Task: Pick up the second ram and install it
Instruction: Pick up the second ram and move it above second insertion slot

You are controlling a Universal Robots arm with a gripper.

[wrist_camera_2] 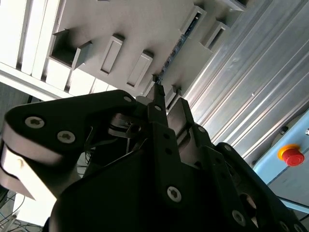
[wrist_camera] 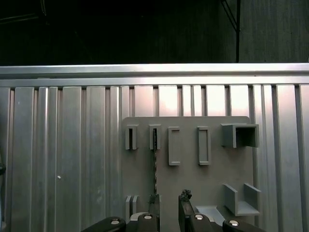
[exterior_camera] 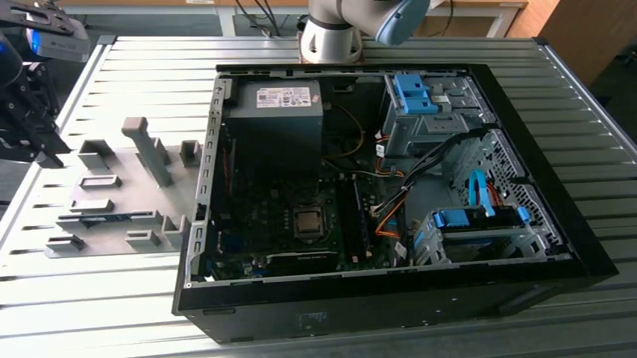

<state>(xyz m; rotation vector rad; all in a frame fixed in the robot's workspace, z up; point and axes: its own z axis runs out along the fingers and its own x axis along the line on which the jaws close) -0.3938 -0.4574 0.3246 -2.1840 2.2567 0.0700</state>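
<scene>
— What is the exterior view giving you?
— I'm seeing the blue memory stick (exterior_camera: 103,218) sitting in the grey holder (exterior_camera: 124,195) on the worktop (exterior_camera: 89,298), at the exterior view's left of the computer case (exterior_camera: 398,313).
— And the second wrist view?
— The hand (wrist_camera_2: 169,96) is hovering over the holder, narrowly open and gripping nothing.
— The first wrist view?
— The stick is lying edge-on near its fingers (wrist_camera: 184,199).

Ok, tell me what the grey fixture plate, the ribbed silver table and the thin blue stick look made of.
Grey fixture plate: matt, even grey, blocky slots; probably plastic.
Ribbed silver table: bright sheen along straight ribs; likely aluminium.
Thin blue stick: blue flat strip held on edge in the plate; seemingly circuit board, though seen mostly edge-on.
</scene>
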